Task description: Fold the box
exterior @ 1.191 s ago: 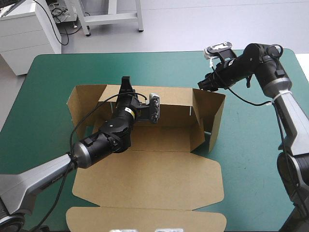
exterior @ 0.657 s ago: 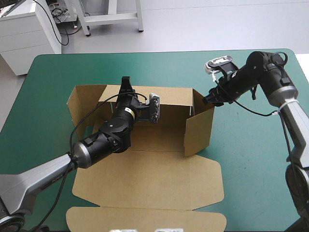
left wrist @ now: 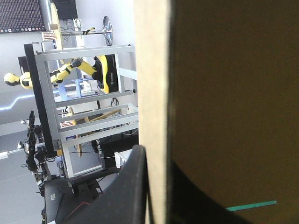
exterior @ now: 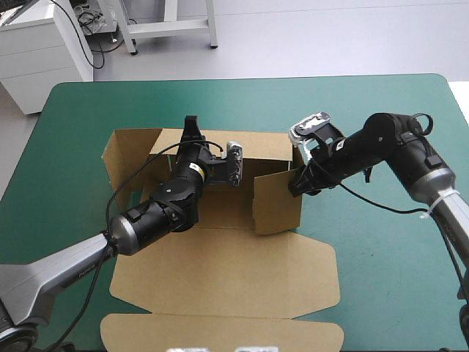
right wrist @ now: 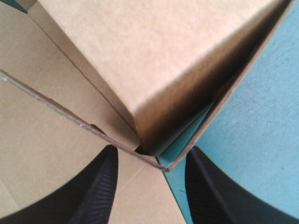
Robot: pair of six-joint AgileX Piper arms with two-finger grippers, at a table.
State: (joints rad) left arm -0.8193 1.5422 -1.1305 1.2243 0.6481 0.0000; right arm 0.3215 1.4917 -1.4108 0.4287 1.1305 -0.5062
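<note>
Box (exterior: 234,210) sits mid-table on teal-green cover (exterior: 381,249), lid (exterior: 227,271) flat. Left gripper (exterior: 192,132) pinched tight on back wall (exterior: 264,150), prob. to steady it; right gripper (exterior: 296,185), fingers apart w/ nothing held, presses side wall (exterior: 278,204) inward, prob. for tucking.

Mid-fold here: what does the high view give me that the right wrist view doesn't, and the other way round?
Only the high view shows the left gripper at the far wall of the box, and the lid lying flat toward the table's near edge. Only the right wrist view shows the right gripper open, with a board corner in its gap. Both show the raised right-side wall angled inward, with the teal-green cover beside it.
</note>
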